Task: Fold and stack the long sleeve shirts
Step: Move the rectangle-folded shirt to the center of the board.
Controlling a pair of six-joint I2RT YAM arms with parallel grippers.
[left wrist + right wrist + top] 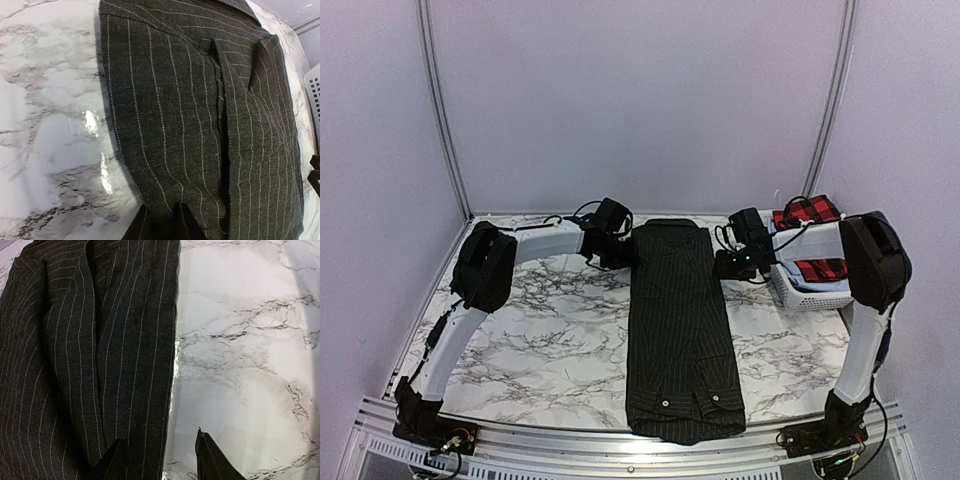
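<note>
Desk (540, 330) carries the black pinstriped shirt (680, 320), folded into a long strip and lying between both grippers, likely for the next fold. Red checked shirt (810, 212) sits in the basket (810, 290) just right of the right gripper (160, 460), which is partly open, straddling the shirt's edge. Left gripper (162, 225) is at the opposite edge; it's nearly shut.

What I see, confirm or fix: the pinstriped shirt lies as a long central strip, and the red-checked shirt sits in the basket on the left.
The side is wrong. The pinstriped shirt does lie as a long central strip, but the red-checked shirt sits in the basket on the right; the top external view shows it.
</note>
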